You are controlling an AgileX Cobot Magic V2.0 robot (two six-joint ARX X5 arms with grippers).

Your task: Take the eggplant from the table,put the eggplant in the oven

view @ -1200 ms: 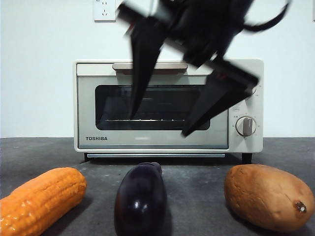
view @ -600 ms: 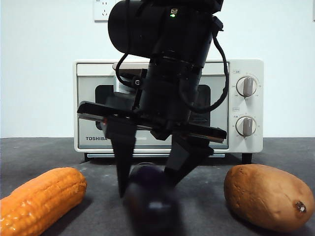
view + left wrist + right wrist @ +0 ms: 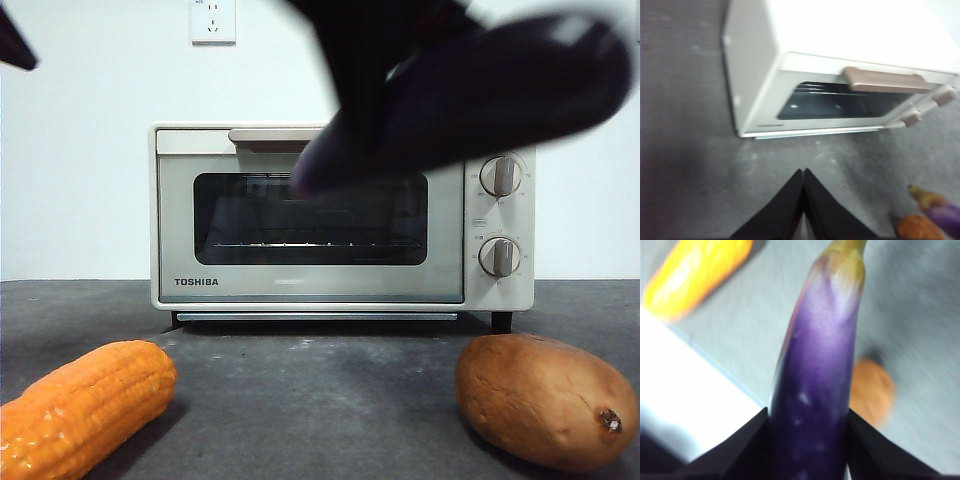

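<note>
Purple eggplant (image 3: pixel 815 385), clamped between your right gripper (image 3: pixel 807 440) jaws: lifted off the table (image 3: pixel 330 400) within the last second, now high before the oven (image 3: pixel 340 215). Oven door shut; opening pending. Left gripper (image 3: pixel 803 200): jaws together, empty.

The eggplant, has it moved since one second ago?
Yes. The eggplant rose off the table in the right gripper, now level with the oven top.

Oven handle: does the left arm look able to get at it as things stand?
Probably yes. The left gripper hangs shut above bare table in front of the oven, and nothing lies between it and the handle. The right gripper, holding the eggplant, is up high.
</note>
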